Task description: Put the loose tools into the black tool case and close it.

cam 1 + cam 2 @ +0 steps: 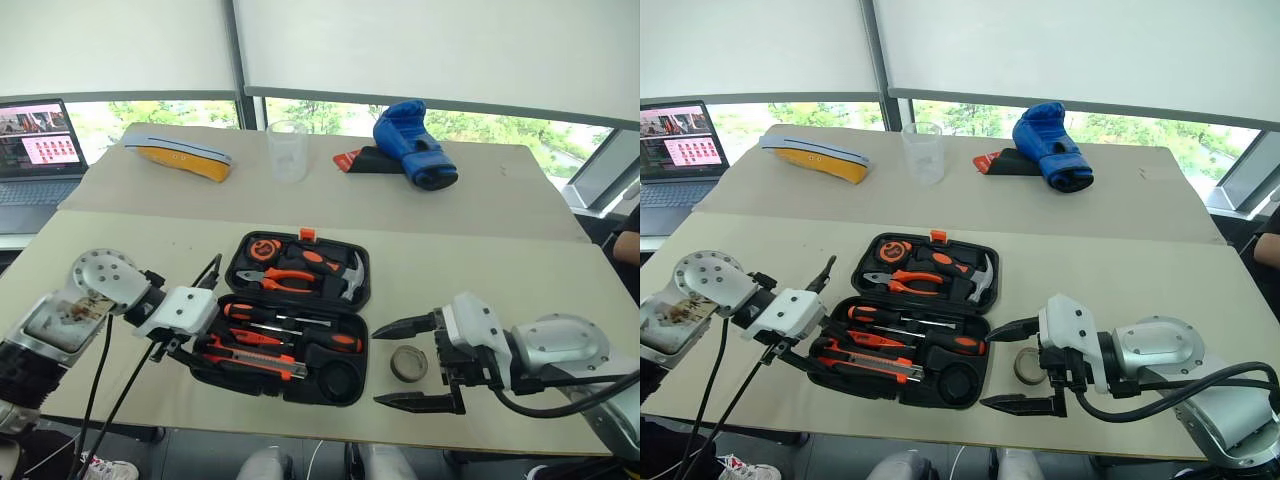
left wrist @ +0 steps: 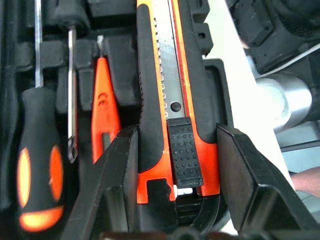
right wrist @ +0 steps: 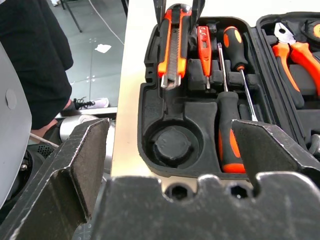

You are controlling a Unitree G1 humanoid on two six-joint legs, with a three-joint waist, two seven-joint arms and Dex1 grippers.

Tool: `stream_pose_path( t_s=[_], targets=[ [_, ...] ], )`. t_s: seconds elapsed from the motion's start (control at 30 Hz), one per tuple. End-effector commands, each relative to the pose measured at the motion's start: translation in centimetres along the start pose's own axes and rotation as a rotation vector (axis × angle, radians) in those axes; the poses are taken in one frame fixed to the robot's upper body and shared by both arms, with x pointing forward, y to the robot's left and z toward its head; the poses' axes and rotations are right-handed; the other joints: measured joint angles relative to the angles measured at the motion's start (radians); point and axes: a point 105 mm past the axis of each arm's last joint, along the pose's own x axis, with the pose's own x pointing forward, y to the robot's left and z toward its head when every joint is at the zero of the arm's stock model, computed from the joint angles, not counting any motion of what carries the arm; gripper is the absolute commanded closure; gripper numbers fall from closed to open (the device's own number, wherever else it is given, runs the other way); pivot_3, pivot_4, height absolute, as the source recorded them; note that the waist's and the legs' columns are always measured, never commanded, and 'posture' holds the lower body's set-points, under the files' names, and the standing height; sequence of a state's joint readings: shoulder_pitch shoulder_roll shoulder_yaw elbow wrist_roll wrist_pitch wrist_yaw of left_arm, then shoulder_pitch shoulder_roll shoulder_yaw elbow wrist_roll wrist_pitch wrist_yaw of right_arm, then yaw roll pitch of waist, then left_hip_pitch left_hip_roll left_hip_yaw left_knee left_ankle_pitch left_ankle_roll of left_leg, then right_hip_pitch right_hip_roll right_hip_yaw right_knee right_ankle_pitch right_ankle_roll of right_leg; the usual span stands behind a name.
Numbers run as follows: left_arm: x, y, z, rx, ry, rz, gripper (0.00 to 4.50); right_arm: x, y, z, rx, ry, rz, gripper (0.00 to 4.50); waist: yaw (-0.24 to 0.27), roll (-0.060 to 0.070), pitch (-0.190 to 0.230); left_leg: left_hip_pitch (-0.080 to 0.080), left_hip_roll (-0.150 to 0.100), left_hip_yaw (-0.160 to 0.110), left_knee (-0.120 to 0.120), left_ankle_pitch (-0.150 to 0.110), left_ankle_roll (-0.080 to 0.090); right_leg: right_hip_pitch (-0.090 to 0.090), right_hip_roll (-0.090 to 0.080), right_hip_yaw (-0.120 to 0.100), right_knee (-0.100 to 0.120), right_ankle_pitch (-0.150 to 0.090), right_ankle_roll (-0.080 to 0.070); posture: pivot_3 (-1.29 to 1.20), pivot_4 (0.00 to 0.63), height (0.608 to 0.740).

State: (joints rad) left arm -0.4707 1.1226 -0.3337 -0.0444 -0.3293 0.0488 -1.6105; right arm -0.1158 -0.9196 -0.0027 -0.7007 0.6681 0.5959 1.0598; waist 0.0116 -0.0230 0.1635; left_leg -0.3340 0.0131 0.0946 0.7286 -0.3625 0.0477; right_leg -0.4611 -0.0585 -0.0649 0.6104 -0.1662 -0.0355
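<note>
The black tool case (image 1: 240, 250) lies open on the table. Its near half holds two black-and-orange screwdrivers (image 1: 335, 342), the slim orange tester (image 2: 104, 107) and the long utility knife (image 1: 255, 360) along the front. My left gripper (image 2: 176, 134) points down at the knife's left end, one finger against each side of it. The small grey tape roll (image 1: 408, 363) lies on the table just right of the case, between the wide-open fingers of my right gripper (image 1: 377, 365) without touching them. The round recess (image 3: 171, 144) at the case's near right corner holds nothing.
The far half of the case holds pliers (image 1: 285, 280), a hammer (image 1: 345, 275) and a round tape measure (image 1: 263, 248). A blue boxing glove (image 1: 412, 143), a clear cup (image 1: 287, 150), a yellow object (image 1: 180, 157) and a laptop (image 1: 35, 160) sit further back. The table's front edge is close.
</note>
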Motion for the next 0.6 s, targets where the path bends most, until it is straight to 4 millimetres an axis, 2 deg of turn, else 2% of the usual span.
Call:
stream_pose_path(
  t_s=[0.03, 0.13, 0.27, 0.37, 0.6],
  targets=[
    [-0.4, -0.4, 0.2, -0.01, 0.008, -0.016, 1.02, 0.1, 0.1, 0.9, -0.051, -0.021, -0.001, 0.0, -0.001, 0.0, 0.0, 0.0, 0.0, 0.0, 0.0, 0.0, 0.0, 0.0, 0.0, 0.0, 0.0, 0.0, 0.0, 0.0, 0.15, 0.738],
    [-0.9, 0.0, 0.4, -0.012, 0.002, 0.015, 0.03, 0.2, 0.0, 0.8, -0.046, -0.023, -0.004, 0.0, 0.001, 0.0, 0.0, 0.0, 0.0, 0.0, 0.0, 0.0, 0.0, 0.0, 0.0, 0.0, 0.0, 0.0, 0.0, 0.0, 0.15, 0.738],
    [-1.5, 0.3, 0.7, -0.031, -0.023, 0.041, 0.03, 0.3, -0.1, 0.8, -0.041, -0.033, -0.011, 0.0, 0.003, 0.0, 0.0, 0.0, 0.0, 0.0, 0.001, 0.0, 0.0, 0.0, 0.0, 0.0, 0.0, -0.001, 0.001, 0.0, 0.15, 0.738],
    [-1.6, 0.4, 1.5, -0.034, -0.06, 0.05, 0.84, 0.3, -0.3, 0.8, -0.038, -0.039, -0.016, 0.0, 0.002, 0.0, 0.0, 0.001, 0.0, 0.0, 0.001, 0.0, 0.0, 0.001, 0.0, 0.0, 0.001, -0.003, 0.004, 0.0, 0.15, 0.738],
    [-0.7, 0.0, 2.1, -0.032, -0.09, 0.026, 3.41, 0.3, -0.4, 0.8, -0.036, -0.04, -0.02, 0.0, 0.002, 0.0, 0.0, 0.001, 0.0, 0.0, 0.001, 0.0, 0.0, 0.001, 0.0, 0.0, 0.001, -0.001, 0.001, 0.0, 0.15, 0.738]
  ],
)
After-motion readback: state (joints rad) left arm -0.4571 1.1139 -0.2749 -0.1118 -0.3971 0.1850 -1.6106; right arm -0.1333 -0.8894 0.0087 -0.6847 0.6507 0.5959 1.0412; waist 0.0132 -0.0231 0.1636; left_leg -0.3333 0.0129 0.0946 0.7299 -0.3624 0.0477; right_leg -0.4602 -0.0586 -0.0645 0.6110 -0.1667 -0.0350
